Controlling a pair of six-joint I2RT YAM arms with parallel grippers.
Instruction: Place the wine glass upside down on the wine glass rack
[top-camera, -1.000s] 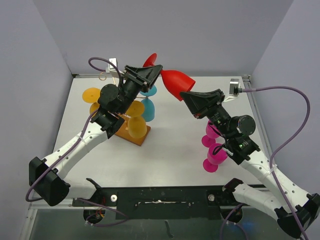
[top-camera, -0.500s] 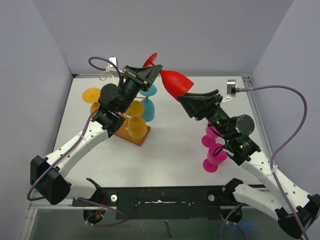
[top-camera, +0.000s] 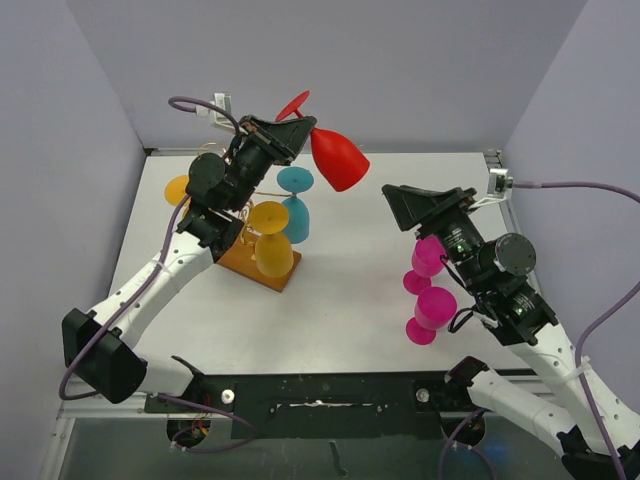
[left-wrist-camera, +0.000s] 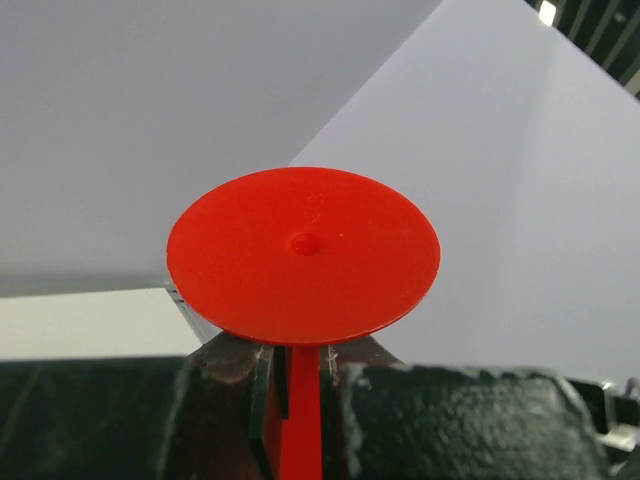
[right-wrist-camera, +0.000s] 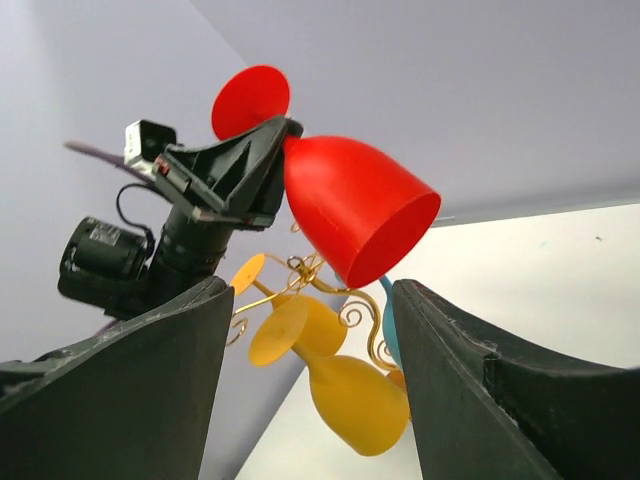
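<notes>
A red wine glass (top-camera: 338, 160) hangs in the air above the wine glass rack (top-camera: 262, 270), tilted with its bowl (right-wrist-camera: 355, 205) pointing down to the right. My left gripper (top-camera: 300, 135) is shut on its stem (left-wrist-camera: 300, 410) just under the round foot (left-wrist-camera: 303, 255). The rack's gold wire arms (right-wrist-camera: 350, 300) show below the bowl, over a wooden base. My right gripper (top-camera: 428, 200) stands open to the right of the glass, apart from it, with nothing between its fingers (right-wrist-camera: 150, 390).
Two yellow glasses (top-camera: 275, 250) (top-camera: 183, 190) and a blue glass (top-camera: 297, 205) hang on the rack. Two pink glasses (top-camera: 430, 255) (top-camera: 432, 310) stand on the table under my right arm. Grey walls close in the back and sides.
My right gripper has opened, let go of the red bowl and drawn back to the right. The left gripper has shut on the stem and lifted the glass up and left.
</notes>
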